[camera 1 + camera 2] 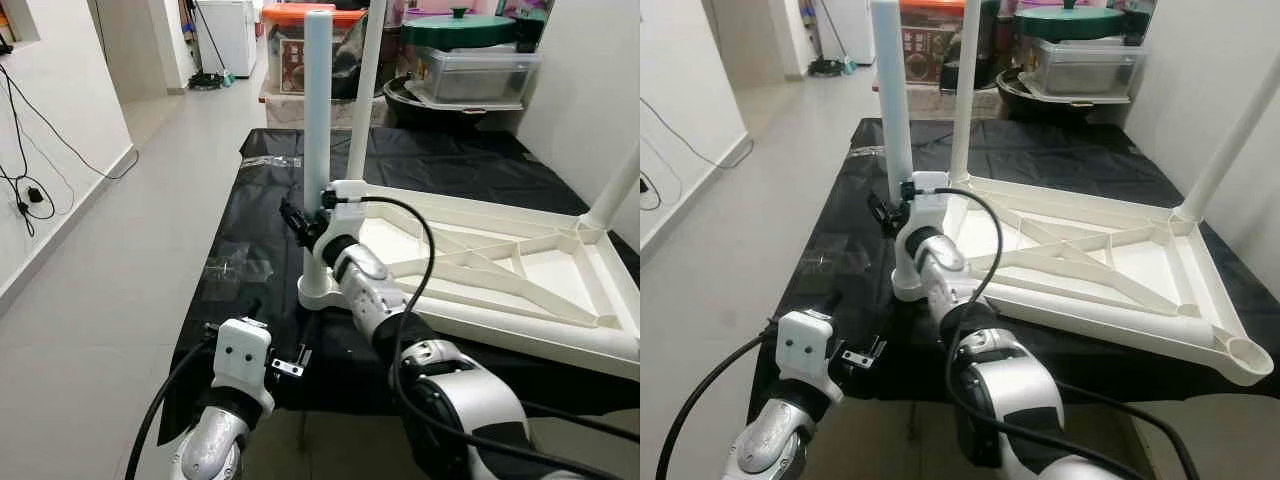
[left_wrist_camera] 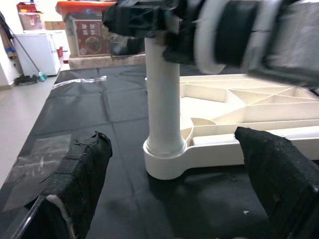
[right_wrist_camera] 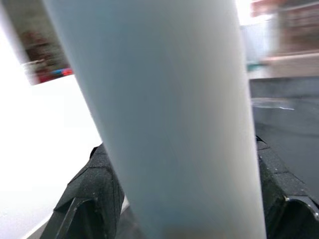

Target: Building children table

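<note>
Currently the upturned white plastic children's table [image 1: 500, 270] lies on the black sheet [image 1: 230, 250]. Right gripper [image 1: 300, 222] fingers clamp its near-corner upright pale tubular leg [image 1: 317, 120]; left gripper [image 2: 174, 189] fingers spread apart nearby.

Smooth white plastic on the table leg [image 1: 317, 120] and upturned tabletop [image 1: 520, 270], slightly glossy; matt black sheet [image 1: 240, 230] creased beneath; left hand's fingers [image 2: 82, 174] wear rough black padding.

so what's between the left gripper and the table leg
Only bare black sheet. The left wrist view shows the open left gripper short of the upright table leg, with nothing lying between them.
</note>
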You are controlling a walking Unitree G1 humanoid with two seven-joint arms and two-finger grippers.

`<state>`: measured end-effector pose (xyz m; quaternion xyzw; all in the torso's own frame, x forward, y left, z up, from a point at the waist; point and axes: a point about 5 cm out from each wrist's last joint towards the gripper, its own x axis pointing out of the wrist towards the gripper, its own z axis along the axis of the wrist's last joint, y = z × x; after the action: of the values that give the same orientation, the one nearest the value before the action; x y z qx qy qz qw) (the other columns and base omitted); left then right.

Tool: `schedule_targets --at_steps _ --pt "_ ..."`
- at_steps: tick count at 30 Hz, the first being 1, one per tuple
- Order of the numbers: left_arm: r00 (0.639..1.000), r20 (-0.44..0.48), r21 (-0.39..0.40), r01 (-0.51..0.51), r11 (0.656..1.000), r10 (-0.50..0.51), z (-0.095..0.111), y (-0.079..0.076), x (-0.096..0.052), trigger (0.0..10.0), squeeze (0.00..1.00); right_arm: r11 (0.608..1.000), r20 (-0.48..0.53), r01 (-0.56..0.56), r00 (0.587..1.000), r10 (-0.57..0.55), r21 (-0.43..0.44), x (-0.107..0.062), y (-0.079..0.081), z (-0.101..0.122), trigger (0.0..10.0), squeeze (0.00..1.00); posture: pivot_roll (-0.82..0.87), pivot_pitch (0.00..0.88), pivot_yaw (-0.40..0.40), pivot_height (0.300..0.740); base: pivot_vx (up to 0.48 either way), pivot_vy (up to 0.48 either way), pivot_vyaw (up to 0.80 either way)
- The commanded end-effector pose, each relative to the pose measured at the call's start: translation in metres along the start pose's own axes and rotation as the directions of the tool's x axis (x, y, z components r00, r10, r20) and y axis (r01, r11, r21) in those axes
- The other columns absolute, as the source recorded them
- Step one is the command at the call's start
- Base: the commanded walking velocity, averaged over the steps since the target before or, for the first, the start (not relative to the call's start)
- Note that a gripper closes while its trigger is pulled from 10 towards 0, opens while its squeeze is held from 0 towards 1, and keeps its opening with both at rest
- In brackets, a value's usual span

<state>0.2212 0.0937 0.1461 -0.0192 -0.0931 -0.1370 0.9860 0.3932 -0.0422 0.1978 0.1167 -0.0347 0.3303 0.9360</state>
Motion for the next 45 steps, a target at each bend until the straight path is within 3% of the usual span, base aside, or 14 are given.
schedule_targets --at_steps 1,5,15,16,17,25,27,30,31,33,37,39,41,45 --pt "1.0 -0.013 0.007 0.007 1.0 -0.007 -0.003 0.0 0.0 10.0 0.0 0.972 -0.039 -0.233 0.972 0.233 0.012 0.007 0.019 0.005 10.0 0.0 -0.01 0.0 -0.032 0.74 0.0 0.0 0.0" --pt "1.0 -0.012 0.006 0.011 1.0 -0.011 -0.003 -0.001 0.001 10.0 0.0 0.859 -0.108 -0.508 0.852 0.512 0.064 0.0 0.024 0.01 10.0 0.0 0.0 0.0 -0.036 0.74 0.0 0.0 0.0" --pt "1.0 -0.006 0.011 0.006 1.0 -0.006 -0.002 0.0 0.002 10.0 0.0 0.667 -0.161 -0.73 0.647 0.745 0.149 -0.008 0.037 0.006 10.0 0.0 0.01 0.0 -0.048 0.74 0.0 0.0 0.0" --pt "1.0 -0.006 0.011 0.007 1.0 -0.007 -0.002 0.0 0.002 10.0 0.0 0.627 -0.17 -0.759 0.604 0.779 0.176 -0.01 0.041 0.003 1.3 0.0 0.01 0.0 -0.048 0.74 0.0 0.0 0.0" --pt "1.0 -0.007 0.012 0.007 1.0 -0.007 -0.002 0.0 0.002 10.0 0.0 0.578 -0.176 -0.79 0.551 0.816 0.206 -0.012 0.046 -0.002 0.0 0.0 0.02 0.0 -0.053 0.74 0.0 0.0 0.0" --pt "1.0 -0.009 0.012 0.005 1.0 -0.005 -0.002 0.0 0.001 10.0 0.0 0.643 -0.169 -0.75 0.621 0.765 0.155 -0.008 0.048 -0.005 0.0 0.0 0.02 0.0 -0.055 0.74 0.0 0.0 0.0" --pt "1.0 -0.009 0.012 0.005 1.0 -0.004 -0.002 0.0 0.001 10.0 0.0 0.698 -0.17 -0.705 0.677 0.716 0.128 -0.005 0.047 -0.007 0.0 0.0 0.02 0.0 -0.055 0.74 0.0 0.0 0.0" --pt "1.0 -0.01 0.01 0.005 1.0 -0.005 -0.003 -0.001 0.001 10.0 0.0 0.907 -0.179 -0.419 0.891 0.418 0.033 0.006 0.034 -0.008 0.0 0.0 0.02 0.0 -0.055 0.74 0.0 0.0 0.0" --pt "1.0 -0.01 0.01 0.005 1.0 -0.005 -0.003 -0.001 0.001 10.0 0.0 0.907 -0.179 -0.419 0.891 0.418 0.033 0.006 0.034 -0.008 0.0 0.0 0.02 0.0 -0.055 0.74 0.0 0.0 0.0" --pt "1.0 -0.01 0.009 0.005 1.0 -0.005 -0.003 -0.001 0.001 10.0 0.0 0.999 -0.151 -0.045 0.988 0.041 -0.025 0.009 0.01 -0.007 0.0 0.0 0.01 0.0 -0.053 0.74 0.0 0.0 0.0" --pt "1.0 -0.013 0.008 0.008 1.0 -0.008 -0.003 -0.001 0.001 10.0 0.0 0.928 -0.11 0.371 0.921 -0.373 -0.044 -0.003 -0.022 -0.007 0.0 0.0 0.0 0.0 -0.047 0.74 0.0 0.0 0.0" --pt "1.0 -0.015 0.007 0.011 1.0 -0.011 -0.004 -0.002 0.0 10.0 0.0 0.805 -0.07 0.591 0.802 -0.593 -0.043 -0.014 -0.037 -0.008 0.0 0.0 0.0 0.0 -0.046 0.74 0.0 0.0 0.0" --pt "1.0 -0.015 0.006 0.012 1.0 -0.012 -0.004 -0.002 0.001 10.0 0.0 0.739 -0.058 0.673 0.737 -0.674 -0.029 -0.019 -0.042 -0.009 0.0 0.0 0.0 0.0 -0.046 0.74 0.0 0.0 0.0" --pt "1.0 -0.016 0.009 0.01 1.0 -0.01 -0.004 -0.001 0.0 10.0 0.0 0.729 -0.055 0.684 0.728 -0.683 0.001 -0.015 -0.033 -0.011 0.0 0.0 0.0 0.0 -0.045 0.74 0.0 0.0 0.0"
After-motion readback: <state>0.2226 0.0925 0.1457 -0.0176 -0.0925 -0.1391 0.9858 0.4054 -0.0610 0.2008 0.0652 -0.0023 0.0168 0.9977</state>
